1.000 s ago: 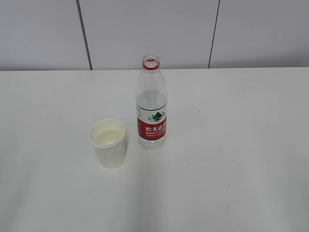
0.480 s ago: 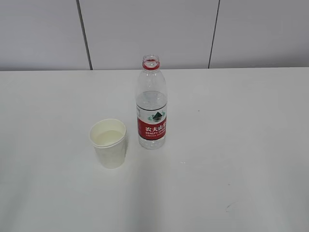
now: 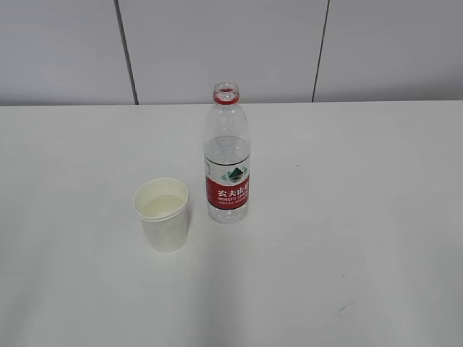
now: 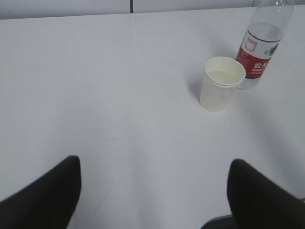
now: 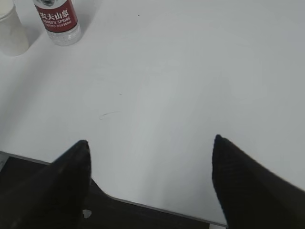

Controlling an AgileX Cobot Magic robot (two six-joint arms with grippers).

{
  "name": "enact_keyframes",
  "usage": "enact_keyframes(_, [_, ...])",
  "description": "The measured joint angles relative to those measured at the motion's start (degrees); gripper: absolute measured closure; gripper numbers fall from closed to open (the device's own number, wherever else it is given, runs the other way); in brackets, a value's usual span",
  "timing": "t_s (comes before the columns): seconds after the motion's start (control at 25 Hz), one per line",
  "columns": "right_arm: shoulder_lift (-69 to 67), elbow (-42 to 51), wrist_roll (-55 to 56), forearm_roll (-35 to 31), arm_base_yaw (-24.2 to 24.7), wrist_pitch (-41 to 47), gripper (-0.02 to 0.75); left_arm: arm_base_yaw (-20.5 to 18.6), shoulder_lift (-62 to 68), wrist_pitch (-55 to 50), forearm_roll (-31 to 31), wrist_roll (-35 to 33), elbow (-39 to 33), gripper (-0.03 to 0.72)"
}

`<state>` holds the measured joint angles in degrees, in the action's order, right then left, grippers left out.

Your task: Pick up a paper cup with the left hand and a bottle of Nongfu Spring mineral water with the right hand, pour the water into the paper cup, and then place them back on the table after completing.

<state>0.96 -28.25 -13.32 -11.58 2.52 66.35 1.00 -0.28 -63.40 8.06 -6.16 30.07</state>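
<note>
1. Standing upright on the counter (image 3: 376, 217): paper cup (image 3: 163, 214) holding water, capless bottle (image 3: 227, 155) partly filled, just beside it.
2. Hovering spread, gripping nothing: left end effector (image 4: 153, 188), right end effector (image 5: 150, 181), both well apart from them.

Behind the scene stands a pale grey wall (image 3: 217, 47) made of flat panels, and it fills the whole upper part of the exterior view. Two thin dark seams (image 3: 126, 50) run down this wall, one on the left side and one on the right, both a little slanted, and they end where the wall meets the white top. In the right wrist view, a dark strip (image 5: 143, 217) shows along the bottom, just below the near white edge, but what it is I cannot tell.
</note>
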Motion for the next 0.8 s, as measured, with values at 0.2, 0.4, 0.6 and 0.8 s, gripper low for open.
enact_keyframes(0.2, [0.0,0.0,0.95,0.49,0.0,0.09,0.15,0.0,0.0,0.0,0.0,0.0,0.0,0.124])
enact_keyframes(0.4, [0.0,0.0,3.58,2.08,0.0,0.09,0.15,0.0,0.0,0.0,-0.11,0.0,0.0,0.148])
enact_keyframes(0.6, [0.0,0.0,3.8,2.35,0.0,0.09,0.15,0.0,0.0,0.0,0.5,0.0,0.0,0.161])
enact_keyframes(0.8, [0.0,0.0,3.8,2.35,0.0,0.09,0.151,0.0,0.0,0.0,1.75,0.0,0.0,0.168])
